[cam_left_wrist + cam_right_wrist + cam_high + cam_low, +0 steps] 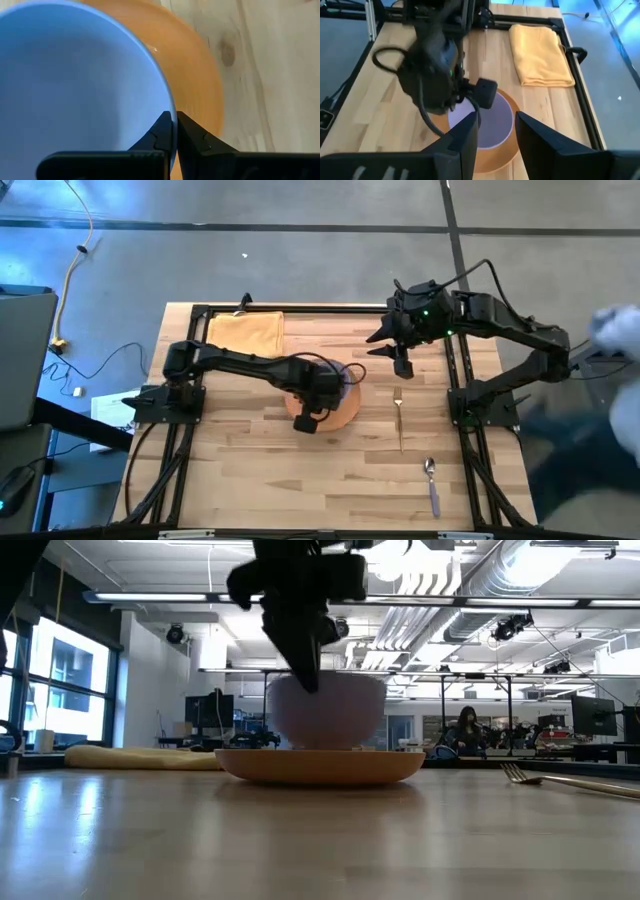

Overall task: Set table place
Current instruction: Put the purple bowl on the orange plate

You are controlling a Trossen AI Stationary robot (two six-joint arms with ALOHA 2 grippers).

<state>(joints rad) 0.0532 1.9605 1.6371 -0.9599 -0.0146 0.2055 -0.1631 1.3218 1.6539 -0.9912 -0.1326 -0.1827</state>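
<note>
A pale lavender-blue bowl (pixel 344 376) (pixel 340 712) sits over an orange plate (pixel 338 416) (pixel 320 766) near the middle of the wooden table (pixel 250 470). Whether the bowl's base rests on the plate or hangs just above it does not show. My left gripper (pixel 318 394) (pixel 174 116) is shut on the bowl's rim. My right gripper (pixel 401 360) (pixel 496 118) hovers open above the table's far right part, touching nothing. From there it looks toward the bowl (pixel 492 120) and plate (pixel 496 155). My left gripper pinches the bowl's rim (pixel 170 107) between its two fingers, one finger (pixel 159 132) inside the bowl and one (pixel 192 134) outside. The fingers come from above, pointing down (pixel 305 665). The bowl stays upright over the plate.
A folded yellow napkin (pixel 246 331) (pixel 539 50) lies at the table's far left. A fork (pixel 399 416) (pixel 560 778) lies right of the plate. A spoon (pixel 432 480) lies near the right near corner. Bare wood spreads along the near side. A person sits far off in the room (pixel 466 730).
</note>
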